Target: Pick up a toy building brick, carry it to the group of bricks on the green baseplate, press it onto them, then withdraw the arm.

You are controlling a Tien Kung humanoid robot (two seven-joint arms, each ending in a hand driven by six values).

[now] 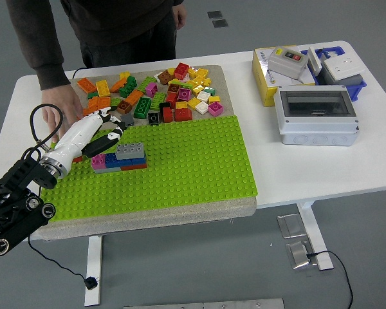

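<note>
White table (309, 161) on grey floor, tan mat on it carrying the green baseplate (180, 167). Loose bricks (154, 96) heaped along the mat's far strip, just beyond the baseplate's far edge. Grey box (316, 116) and yellow box (270, 80) at far right, well apart from the work.

Key relation: the brick stack (121, 158) sits on the baseplate's left part, just right of and slightly nearer the camera than the left hand (96, 129). Stack's long axis runs left-right; grey brick (130, 150) on top, blue, pink and red layers under it. Fingertips (119, 127) lie just above-left of the grey brick, close to it but looks like apart, not touching. Loose pile lies just beyond the fingertips, toward the far side.

Left arm enters from lower left, white forearm angled up and to the right, hand over the baseplate's far-left corner. Fingers loosely extended, slightly spread, nothing pinched as far as I can tell. So the brick looks pressed on and the hand is clear of it; judged step: pulling the arm away, or reaching to the pile for another.

Right arm not visible.

Person at the far side, a hand (55, 119) flat on the table just left of the mat, close beside the robot hand. Collision risk there if the arm swings left.
</note>
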